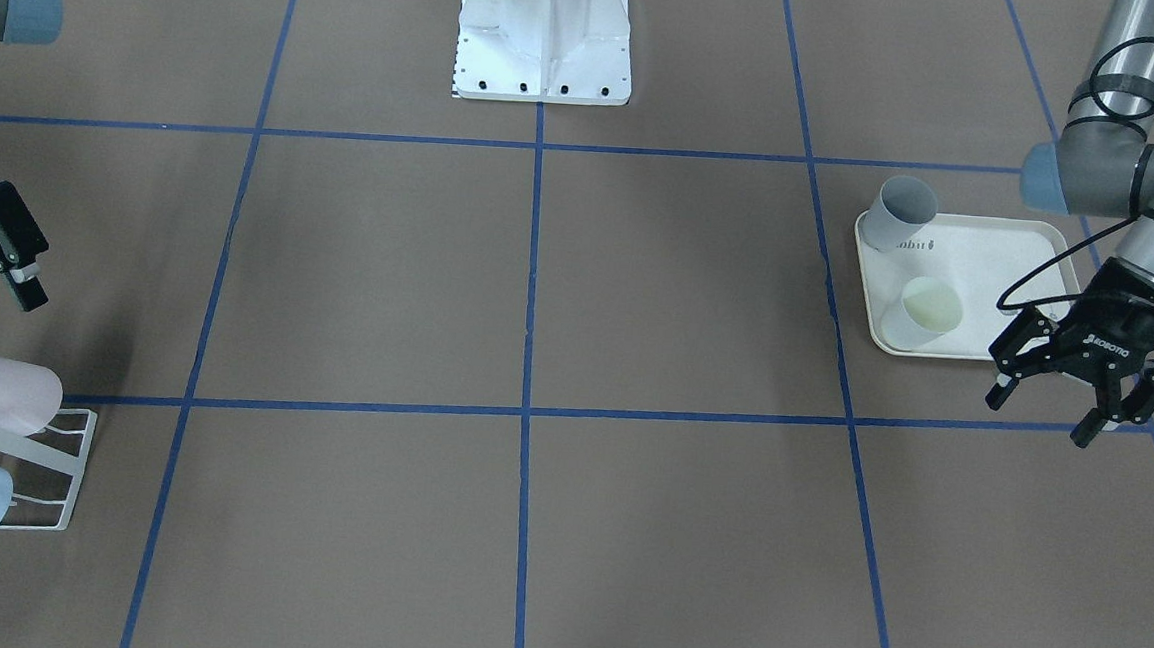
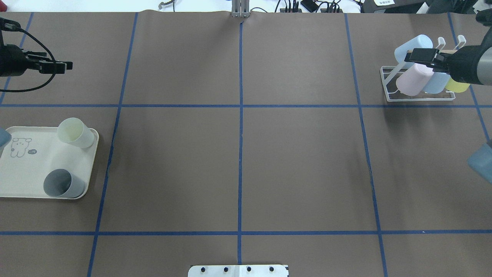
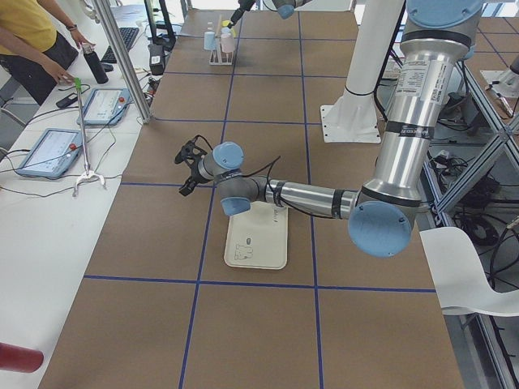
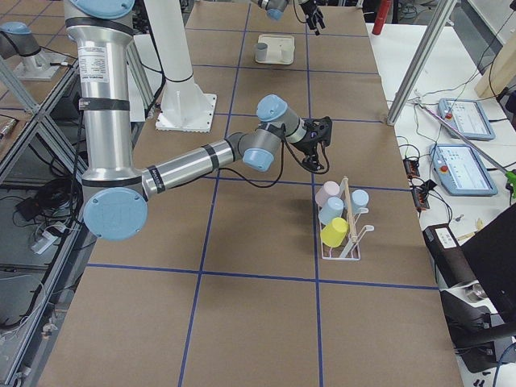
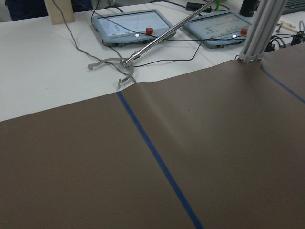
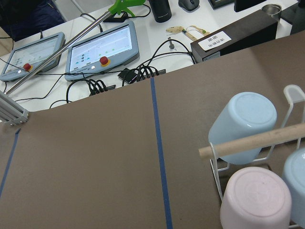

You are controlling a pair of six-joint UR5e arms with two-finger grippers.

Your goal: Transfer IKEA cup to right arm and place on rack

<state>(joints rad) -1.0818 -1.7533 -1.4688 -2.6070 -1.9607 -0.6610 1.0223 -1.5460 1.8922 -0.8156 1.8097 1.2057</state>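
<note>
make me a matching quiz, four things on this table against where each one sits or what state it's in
1 grey cup
2 pale yellow-green cup
3 pink cup
4 left hand

a on the rack
b tray corner nearer the robot
c tray corner farther from the robot
d open, holding nothing

Pairs: 1-b, 2-c, 3-a, 4-d

Overhead cam behind robot (image 2: 238, 271), high up, looking down on whole table (image 2: 300, 161). Front cam across from it, steep, so mirrored: tray (image 1: 1011, 270) sits right there, left in overhead. Side cams at table ends, far back, both catch rack (image 4: 351, 214). Wrist cams close, low; right one shares rack with overhead.
</note>
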